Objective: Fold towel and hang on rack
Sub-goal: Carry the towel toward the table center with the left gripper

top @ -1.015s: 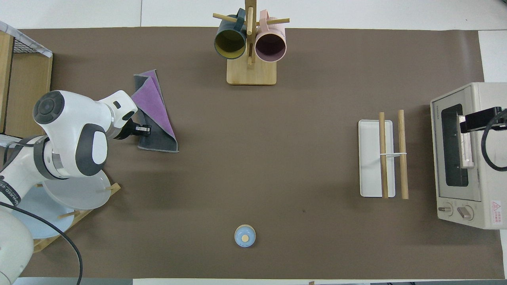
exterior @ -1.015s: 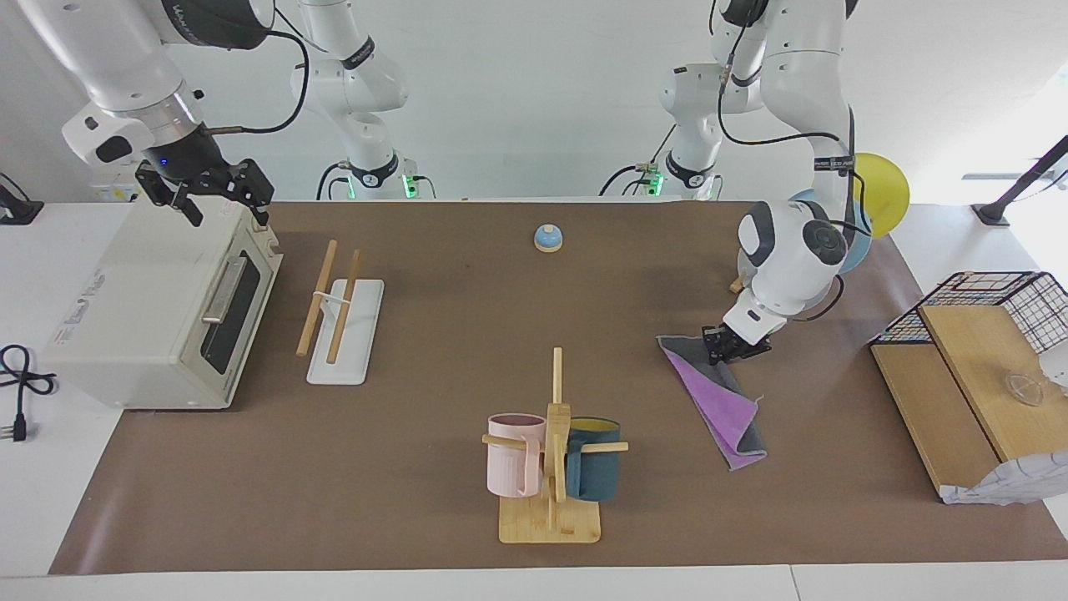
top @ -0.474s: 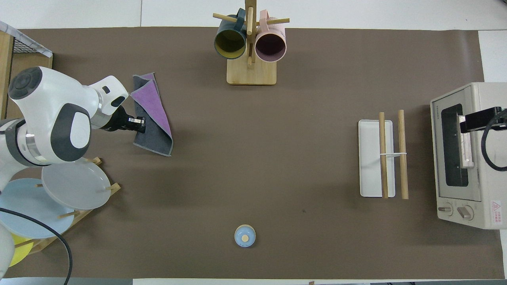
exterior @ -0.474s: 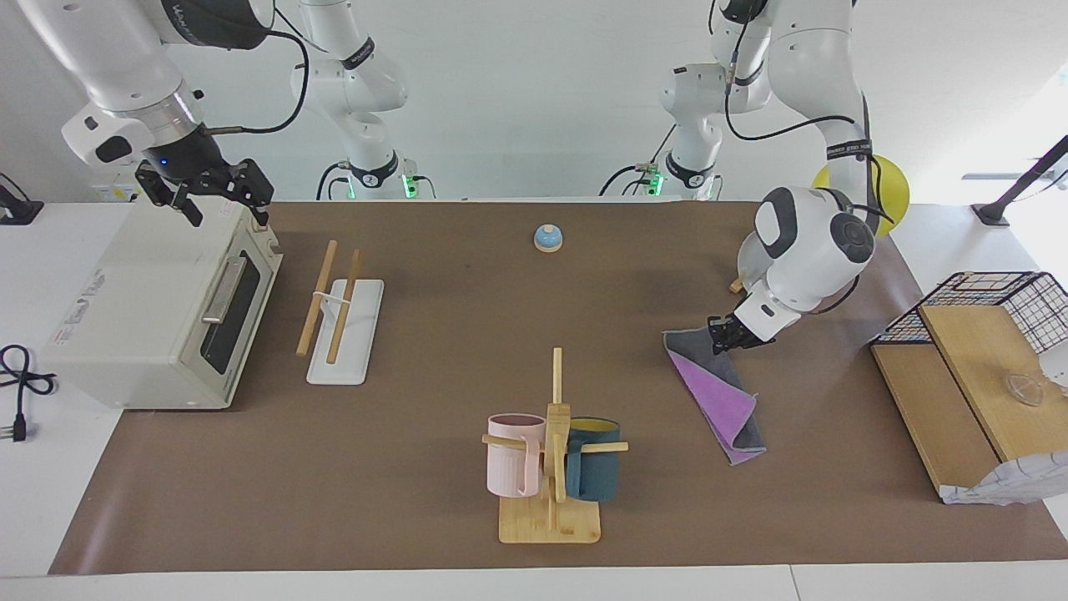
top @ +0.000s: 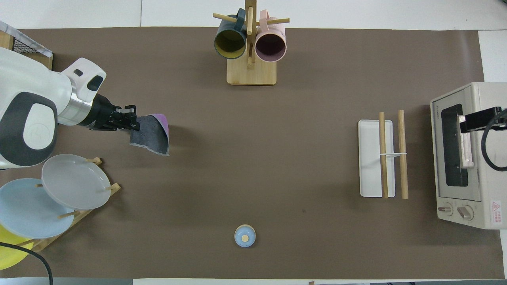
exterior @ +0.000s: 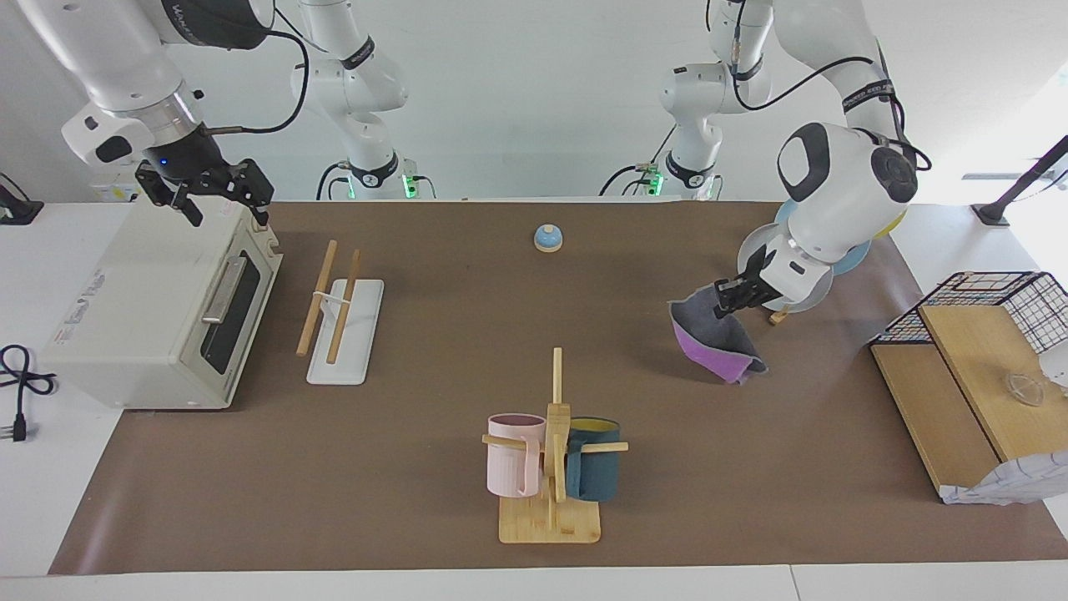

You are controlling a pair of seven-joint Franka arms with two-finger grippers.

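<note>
Right gripper (exterior: 224,197) waits above the toaster oven (exterior: 158,309), fingers spread apart, nothing between them. Just past those fingers toward the table's middle stands the rack (exterior: 338,310): two pale wooden rods side by side on a white flat base, bare.

Mug tree (exterior: 553,451) with a pink and a dark mug sits mid-table; small blue bell (exterior: 547,238) lies nearer the robots.

Left gripper (exterior: 727,300), at the left arm's end of the table, fingers pinched tight on one edge of the towel (exterior: 719,342). Cloth droops below the fingertips, grey face up, purple showing along the lower fold; its low end seems to touch the mat, though contact is hard to read. Plates on a stand (top: 71,190) sit close beside the arm.

Step in hand, as judged: lifting the folded towel for the carry to the rack. To do it well: raise until the hanging end clears the mat, keep the pinch firm so the layers don't slip apart, then travel well above the mug tree.
</note>
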